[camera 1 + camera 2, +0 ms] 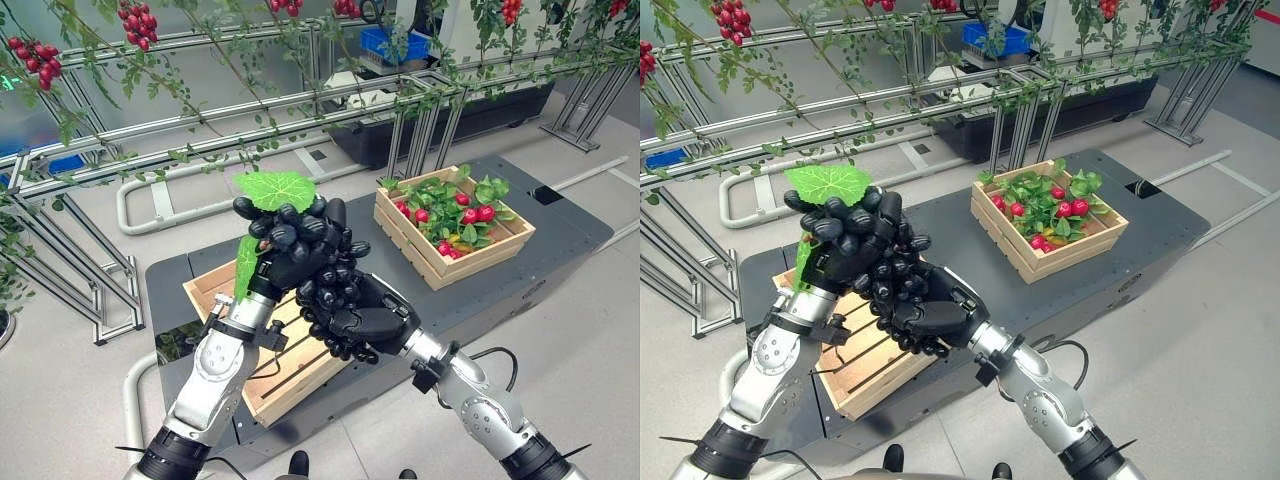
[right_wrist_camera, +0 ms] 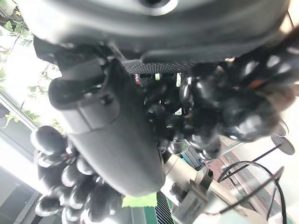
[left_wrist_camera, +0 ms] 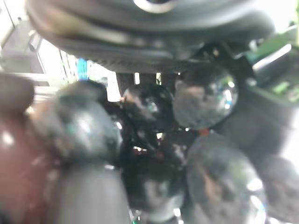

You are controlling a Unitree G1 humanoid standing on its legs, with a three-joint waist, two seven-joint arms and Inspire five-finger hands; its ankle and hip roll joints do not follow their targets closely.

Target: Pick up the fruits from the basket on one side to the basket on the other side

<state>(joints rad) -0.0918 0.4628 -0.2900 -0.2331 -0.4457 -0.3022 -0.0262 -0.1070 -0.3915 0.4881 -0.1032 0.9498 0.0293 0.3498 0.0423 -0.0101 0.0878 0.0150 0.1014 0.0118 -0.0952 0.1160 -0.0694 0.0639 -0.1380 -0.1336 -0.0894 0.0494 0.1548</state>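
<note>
A bunch of dark grapes with a green leaf on top hangs in the air above the left wooden basket. My left hand is shut on the upper part of the bunch. My right hand is curled round its lower part from the right. Up close, glossy grapes press against my left hand, and more grapes hang beside my right hand's thumb. The right wooden basket holds red fruits among green leaves.
Both baskets stand on a dark low platform. Behind it run silver metal rails with green vines and red tomato clusters. A blue crate sits far back. Grey floor lies around the platform.
</note>
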